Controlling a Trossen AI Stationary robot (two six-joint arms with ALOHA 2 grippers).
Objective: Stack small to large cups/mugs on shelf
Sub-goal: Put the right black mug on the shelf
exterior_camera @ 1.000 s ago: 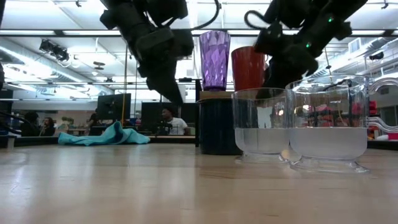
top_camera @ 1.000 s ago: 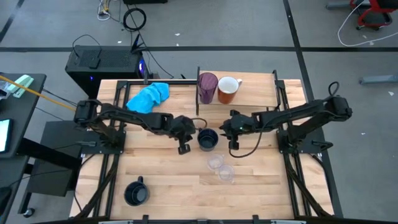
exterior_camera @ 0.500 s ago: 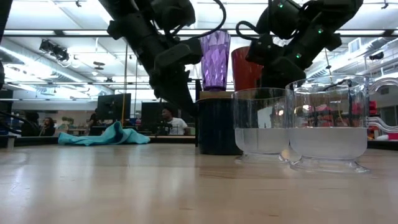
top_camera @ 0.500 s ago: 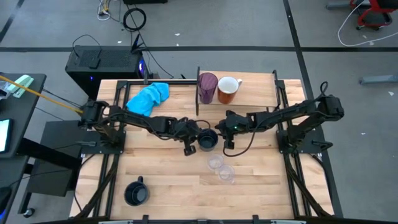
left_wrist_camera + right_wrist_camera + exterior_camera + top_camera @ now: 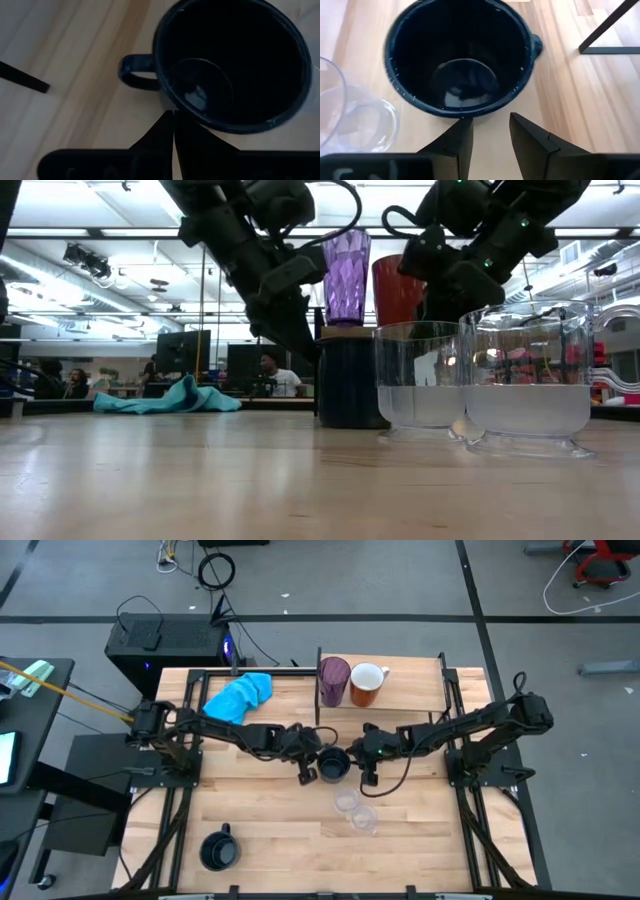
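Observation:
A black mug (image 5: 334, 764) stands upright on the table's middle, its handle (image 5: 134, 75) on the far side. My left gripper (image 5: 309, 771) is shut, its tips (image 5: 173, 116) right at the mug's wall by the handle. My right gripper (image 5: 366, 769) hovers open at the mug's right side (image 5: 460, 60), nothing between its fingers. A purple tumbler (image 5: 333, 680) and an orange mug (image 5: 367, 683) stand on the shelf (image 5: 410, 680) at the far edge. Two clear cups (image 5: 346, 802) (image 5: 363, 819) stand nearer; a second black mug (image 5: 218, 848) is near left. My left gripper's shut fingertips (image 5: 167, 122) come slanting down from the table's left at the black mug's outer wall (image 5: 172, 106), just beside the handle's root. I cannot tell whether they touch it. The mug stands on the table.
A bright blue cloth (image 5: 240, 695) lies at the far left. The shelf's thin dark side panels (image 5: 319, 685) (image 5: 444, 675) rise beside the tumbler and orange mug. In the low view the clear cups (image 5: 420, 380) (image 5: 525, 375) stand in front of the black mug (image 5: 345, 385).
Both grippers have sunk a little and closed in on the black mug from either side, the left going toward the table's right, the right toward its left. The mug has stayed where it was.

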